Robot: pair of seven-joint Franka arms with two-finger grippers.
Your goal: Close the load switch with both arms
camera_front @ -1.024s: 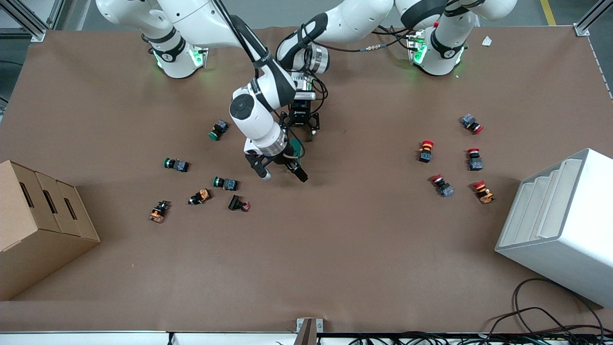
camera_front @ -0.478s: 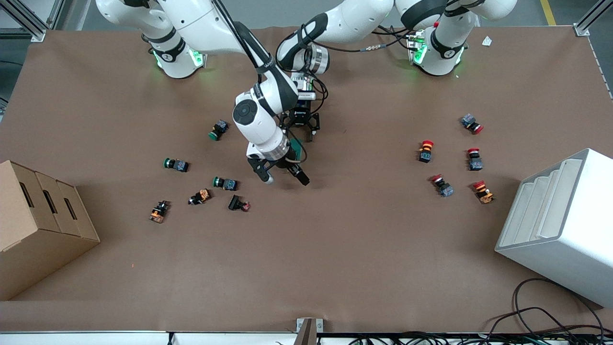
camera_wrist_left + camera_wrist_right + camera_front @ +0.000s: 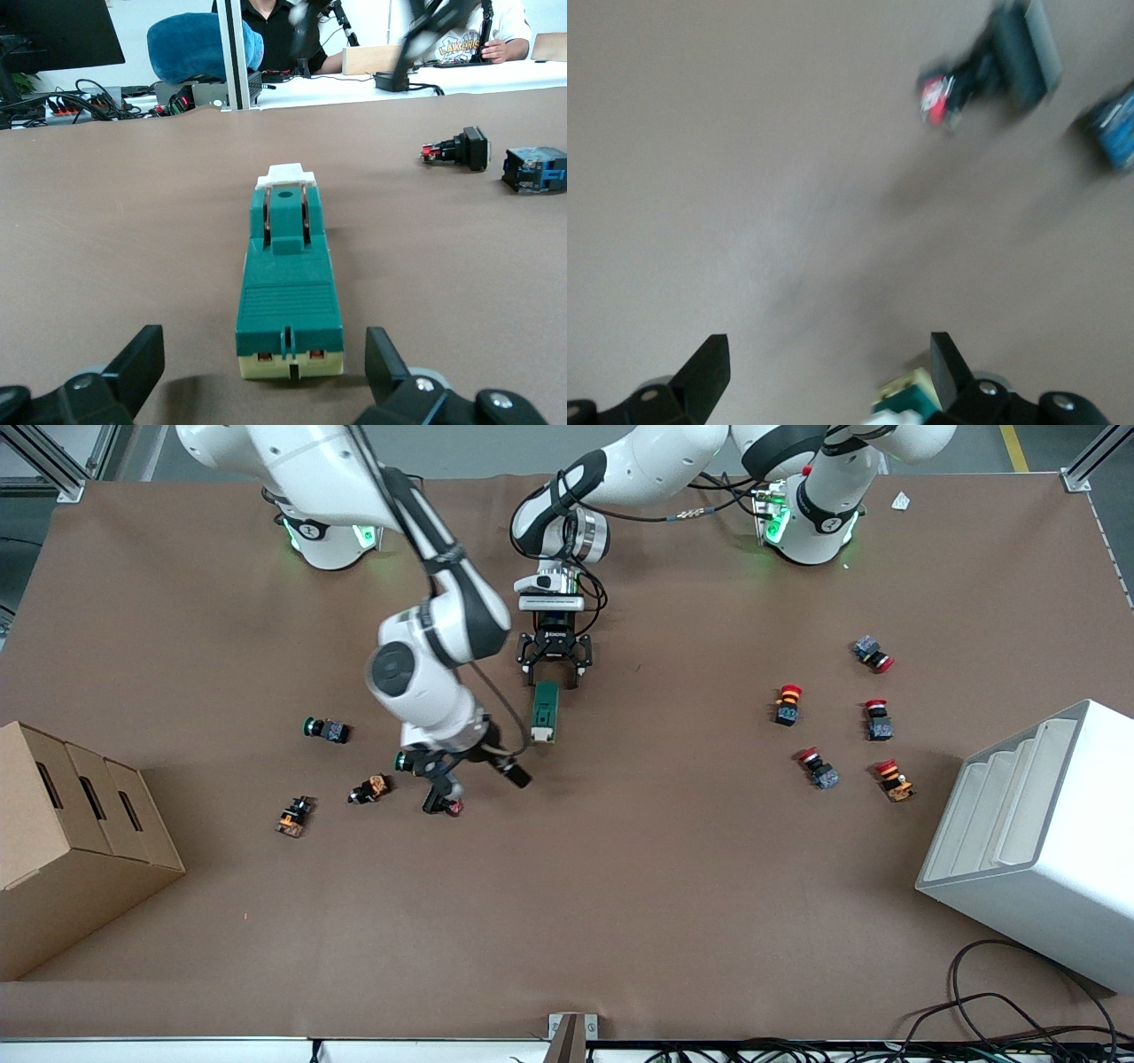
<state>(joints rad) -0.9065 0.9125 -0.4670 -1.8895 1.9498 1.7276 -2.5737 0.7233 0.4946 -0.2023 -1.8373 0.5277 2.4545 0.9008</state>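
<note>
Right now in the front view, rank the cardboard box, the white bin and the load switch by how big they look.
1. White bin and cardboard box: look alike, both cut off at the frame edge, so unranked.
2. Load switch: clearly smallest.

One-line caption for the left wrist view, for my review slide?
Left tool open, its fingers either side of the near end of the green load switch lying flat on the brown table.

Robotics lab, aluminium frame posts (image 3: 53,465), floor cables (image 3: 1019,1019), people at desks (image 3: 372,75) nearby
</note>
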